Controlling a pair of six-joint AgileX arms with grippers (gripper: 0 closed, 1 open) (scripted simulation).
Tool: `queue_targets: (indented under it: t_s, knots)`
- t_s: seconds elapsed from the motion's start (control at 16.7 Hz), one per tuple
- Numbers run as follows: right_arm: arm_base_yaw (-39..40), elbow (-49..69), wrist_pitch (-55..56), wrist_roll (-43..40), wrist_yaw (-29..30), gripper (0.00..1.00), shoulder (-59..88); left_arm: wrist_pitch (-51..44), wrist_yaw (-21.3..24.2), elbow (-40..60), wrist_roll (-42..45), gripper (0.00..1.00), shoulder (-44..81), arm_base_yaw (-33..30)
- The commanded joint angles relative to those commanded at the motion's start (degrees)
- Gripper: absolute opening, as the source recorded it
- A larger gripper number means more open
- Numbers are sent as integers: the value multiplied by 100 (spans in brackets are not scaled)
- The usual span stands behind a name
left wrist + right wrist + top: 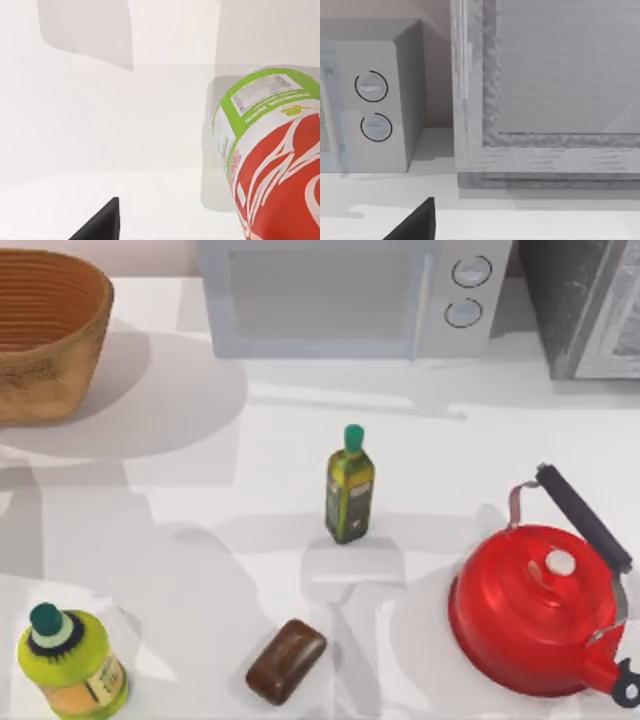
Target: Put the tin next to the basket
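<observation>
From above, the basket sits at ten o'clock on the white surface, well apart from the oil bottle at centre; the left wrist view shows the tin close by a dark finger, tool state I cannot tell; the right wrist view faces the microwave.

You are looking at one basket, one tin, two bottles, olive-oil and yellow-green, one red kettle, one brown bar, one microwave.
</observation>
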Motion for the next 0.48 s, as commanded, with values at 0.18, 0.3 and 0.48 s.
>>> queue_targets:
  t_s: [0.18, 0.3, 0.48]
  knots:
    - [0, 0, 0, 0, 0, 100, 0, -108, 49, 166, 276, 100, -36, 430]
    - [0, 0, 0, 0, 0, 100, 0, -221, 57, 266, 384, 100, -66, 604]
    - [0, 0, 0, 0, 0, 100, 0, -475, 27, 374, 328, 100, -86, 508]
